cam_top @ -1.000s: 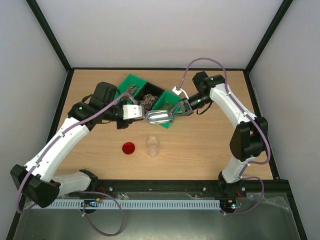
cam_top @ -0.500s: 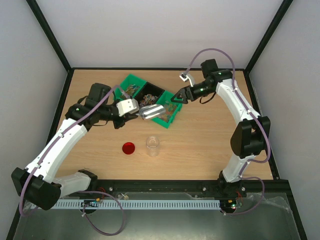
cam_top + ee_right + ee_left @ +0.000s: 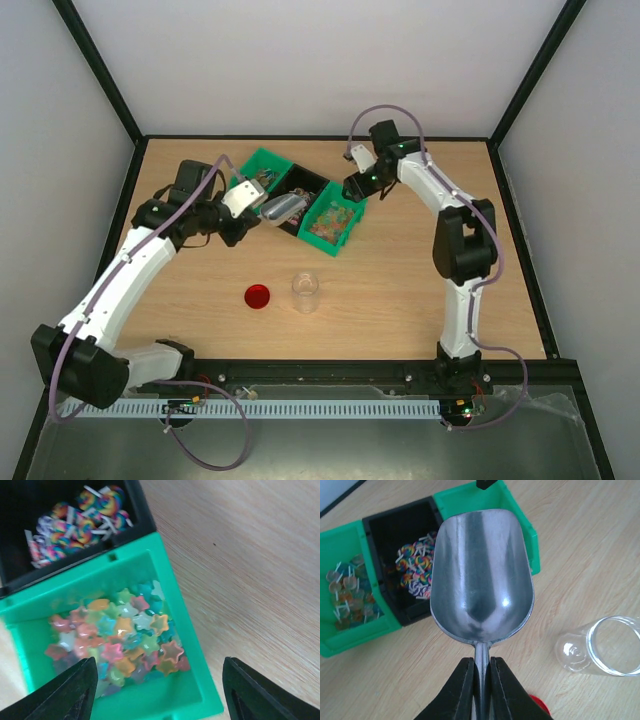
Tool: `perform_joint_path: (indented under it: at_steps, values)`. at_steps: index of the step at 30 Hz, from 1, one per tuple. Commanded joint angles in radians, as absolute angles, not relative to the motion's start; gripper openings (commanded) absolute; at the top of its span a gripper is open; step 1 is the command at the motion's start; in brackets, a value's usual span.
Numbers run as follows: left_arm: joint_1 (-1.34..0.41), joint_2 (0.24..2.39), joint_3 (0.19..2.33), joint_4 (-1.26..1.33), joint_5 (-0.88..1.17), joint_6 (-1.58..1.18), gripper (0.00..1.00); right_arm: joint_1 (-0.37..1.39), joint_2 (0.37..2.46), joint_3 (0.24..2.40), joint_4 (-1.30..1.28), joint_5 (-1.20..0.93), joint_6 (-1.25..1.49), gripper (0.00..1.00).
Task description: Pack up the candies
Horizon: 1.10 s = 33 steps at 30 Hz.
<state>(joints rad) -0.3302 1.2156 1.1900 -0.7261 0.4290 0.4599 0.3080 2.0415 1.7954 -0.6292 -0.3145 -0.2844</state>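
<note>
Released by the right gripper, now spread wide and empty above the bins, the scoop rides in the left gripper, fingers clamped tight on its handle, bowl empty over the candies, apparently ready to dig. All candies remain binned; the jar stands empty.

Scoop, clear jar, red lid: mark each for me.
metal scoop (image 3: 480, 570), left wrist view, middle of the bowl.
clear jar (image 3: 306, 291), top view, middle of its body.
red lid (image 3: 258, 296), top view, centre of the disc.
</note>
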Motion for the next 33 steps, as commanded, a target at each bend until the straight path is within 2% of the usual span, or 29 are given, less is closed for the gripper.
perform_joint_path:
  at_steps: [1, 8, 17, 24, 33]
  values:
    - [-0.320, 1.253, 1.225, -0.750, 0.333, 0.402, 0.02, 0.333, 2.137, 1.878, -0.612, -0.208, -0.312, 0.68]
    - [-0.310, 1.283, 1.229, -0.740, 0.281, 0.374, 0.02, 0.344, 2.236, 1.974, -0.633, -0.201, -0.328, 0.55]
    - [-0.337, 1.388, 1.295, -0.831, 0.296, 0.387, 0.02, 0.362, 2.190, 1.849, -0.595, -0.215, -0.299, 0.31]
    - [-0.382, 1.441, 1.351, -0.898, 0.244, 0.428, 0.02, 0.369, 2.095, 1.712, -0.532, -0.271, -0.221, 0.26]
    - [-0.424, 1.484, 1.398, -0.996, 0.174, 0.524, 0.02, 0.405, 2.021, 1.587, -0.462, -0.291, -0.123, 0.26]
